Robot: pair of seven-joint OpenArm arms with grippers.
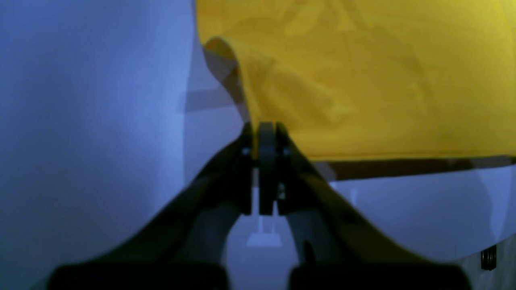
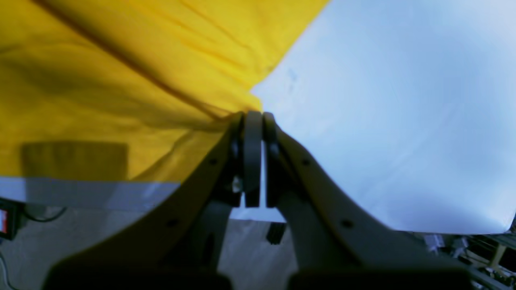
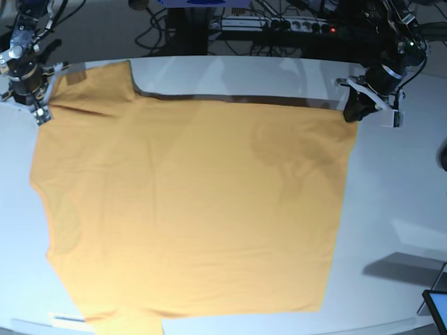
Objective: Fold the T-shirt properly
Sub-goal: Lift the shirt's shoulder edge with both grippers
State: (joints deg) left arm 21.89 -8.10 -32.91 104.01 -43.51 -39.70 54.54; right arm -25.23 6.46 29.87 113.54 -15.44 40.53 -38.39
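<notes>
The left claw point(image 1: 266, 133) is clenched on a corner of the plain orange-yellow short-sleeved cloth T-shirt point(image 3: 188, 209), at the far right corner of the garment in the base view. The right claw point(image 2: 253, 121) is likewise clenched on a bunched edge of the cloth at the far left corner.

The T-shirt is spread nearly flat across the smooth white table point(image 3: 391, 209), covering most of its centre. The far edge, stretched between the two claws, is raised high, and a dark band of shadow is cast beneath it. Faint creases and a darker patch are seen in the cloth near the left claw. No print is visible on the fabric, and no readable writing or label is found in any view.

In the left wrist view, a curled flap of cloth rising from the clamped corner is shown. In the right wrist view, diagonal folds running into the grip are shown. Only the base view gives most of the outline of the garment, together with a power strip point(image 3: 279, 25) and cables behind the table.
</notes>
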